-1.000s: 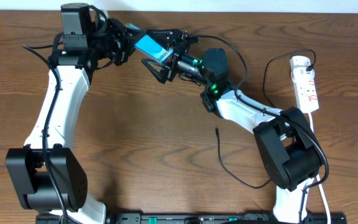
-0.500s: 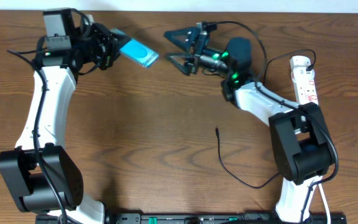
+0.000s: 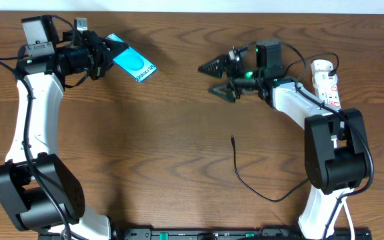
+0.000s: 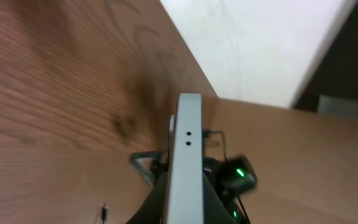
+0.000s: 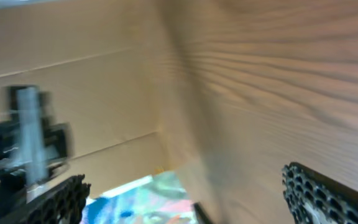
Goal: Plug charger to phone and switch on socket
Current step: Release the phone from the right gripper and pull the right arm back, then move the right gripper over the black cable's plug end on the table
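The phone (image 3: 133,65), turquoise screen up, is held in the air by my left gripper (image 3: 107,57) at the far left; the gripper is shut on its end. In the left wrist view the phone's grey edge (image 4: 186,162) stands between the fingers. My right gripper (image 3: 216,77) is open and empty, above the table right of centre, its mesh fingers apart in the right wrist view (image 5: 185,199). The black charger cable (image 3: 242,179) lies on the table with its plug tip (image 3: 233,139) free; the tip also shows in the left wrist view (image 4: 104,210). The white socket strip (image 3: 327,89) lies at the far right.
The wooden table (image 3: 165,147) fills the view. The socket's white cord (image 3: 344,200) runs down the right side past the right arm's base. A pale wall (image 4: 253,43) lies beyond the table's far edge.
My left arm has swung left, carrying the phone away from the right gripper. My right gripper has drawn back to the right and stands open.
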You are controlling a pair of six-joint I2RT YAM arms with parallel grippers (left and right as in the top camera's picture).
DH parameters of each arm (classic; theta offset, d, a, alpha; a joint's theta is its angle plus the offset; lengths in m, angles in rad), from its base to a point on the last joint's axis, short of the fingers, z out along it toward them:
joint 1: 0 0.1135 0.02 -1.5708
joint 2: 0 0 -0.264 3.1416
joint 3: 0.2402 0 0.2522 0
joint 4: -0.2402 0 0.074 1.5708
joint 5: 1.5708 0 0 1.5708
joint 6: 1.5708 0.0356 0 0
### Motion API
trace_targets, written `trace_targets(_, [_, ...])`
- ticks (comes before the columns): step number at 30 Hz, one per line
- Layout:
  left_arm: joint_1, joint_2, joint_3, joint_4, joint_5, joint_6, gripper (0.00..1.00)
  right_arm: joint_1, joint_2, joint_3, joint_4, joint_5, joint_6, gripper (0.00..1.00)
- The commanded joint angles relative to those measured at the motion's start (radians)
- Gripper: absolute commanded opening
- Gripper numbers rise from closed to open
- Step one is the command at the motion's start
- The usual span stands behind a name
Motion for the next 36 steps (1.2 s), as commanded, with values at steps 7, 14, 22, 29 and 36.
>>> trace_targets(7, [0.011, -0.002, -0.001, -0.027, 0.201, 0.108, 0.07, 0.0, -0.258, 0.006, -0.594, 0.515, -0.457, 0.99])
trace_targets(14, [-0.006, 0.022, -0.001, -0.228, 0.201, 0.307, 0.07, 0.048, -0.417, 0.006, -0.887, 0.881, -0.483, 0.99])
trace_targets(22, [-0.104, 0.211, -0.001, -0.291, 0.324, 0.443, 0.07, 0.134, -0.415, 0.005, -0.97, 0.983, -0.461, 0.99])
trace_targets(29, [-0.147, 0.316, -0.001, -0.248, 0.336, 0.494, 0.07, 0.144, -0.398, 0.005, -1.092, 0.945, -0.501, 0.98])
trace_targets(36, [-0.15, 0.317, -0.001, -0.241, 0.336, 0.521, 0.07, 0.144, -0.275, 0.006, -1.126, 0.794, -0.598, 0.99])
